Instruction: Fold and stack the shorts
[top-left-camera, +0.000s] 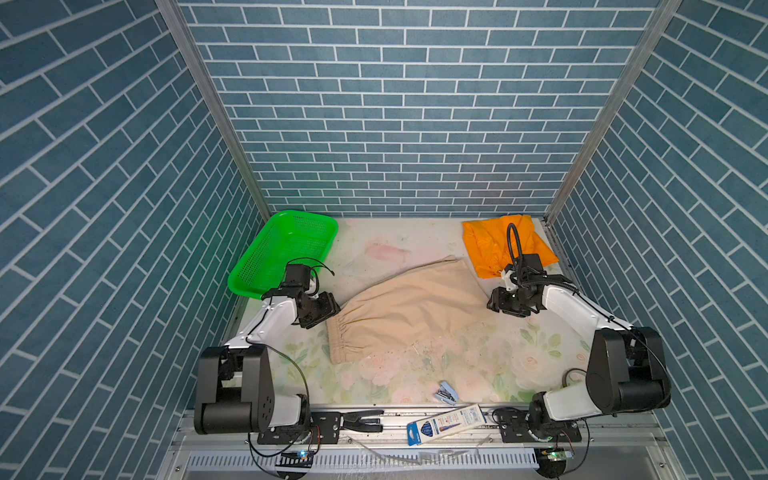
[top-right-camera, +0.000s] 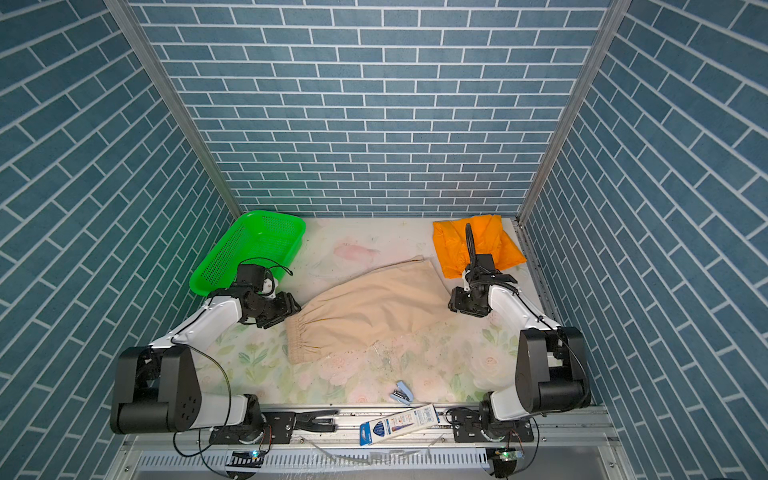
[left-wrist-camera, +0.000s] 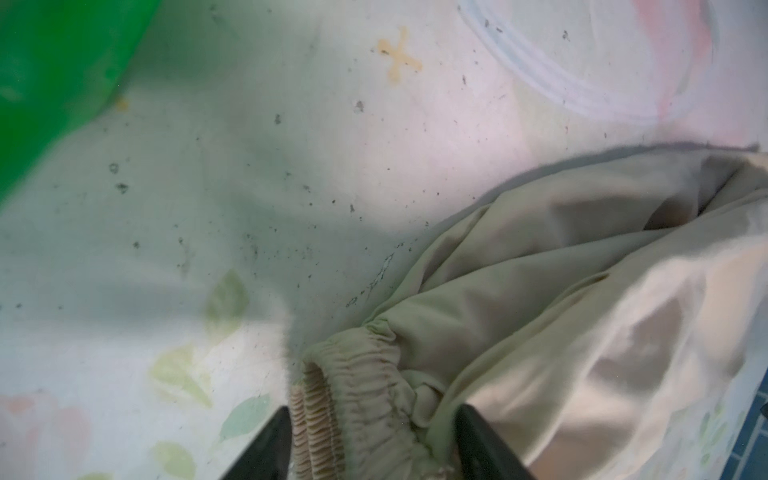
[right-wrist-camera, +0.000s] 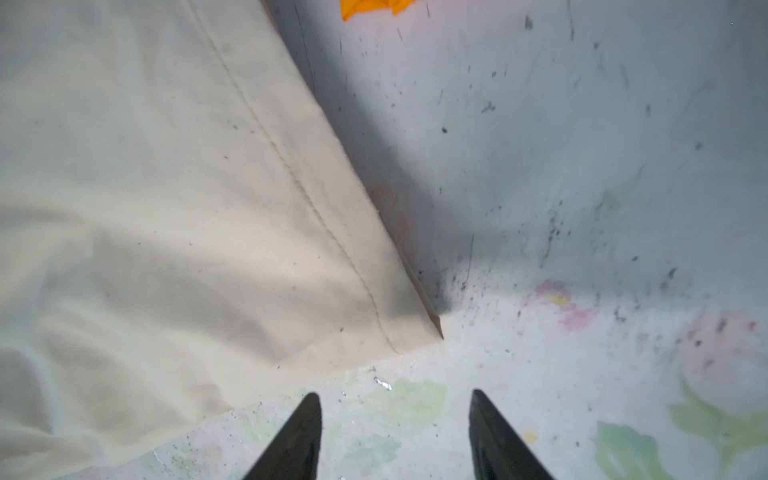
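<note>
Green perforated plastic basket (top-left-camera: 282, 249): far-left corner, away from the work.

Left gripper (left-wrist-camera: 372, 409): fingers open above the gathered waistband end of the beige cloth shorts (top-left-camera: 415, 307), with nothing in the gap. Not pinching. Probably set there to take that end for a fold.

The beige cloth shorts lie flat and diagonal mid-table, waistband near-left, hem far-right.

Right gripper (right-wrist-camera: 395, 392): jaws spread with nothing between, over the bare floral table cover (right-wrist-camera: 582, 166), just beside the hem corner, not touching.

Bright orange cloth shorts (top-left-camera: 490, 245): bunched in the far-right corner, likely waiting their turn.
</note>
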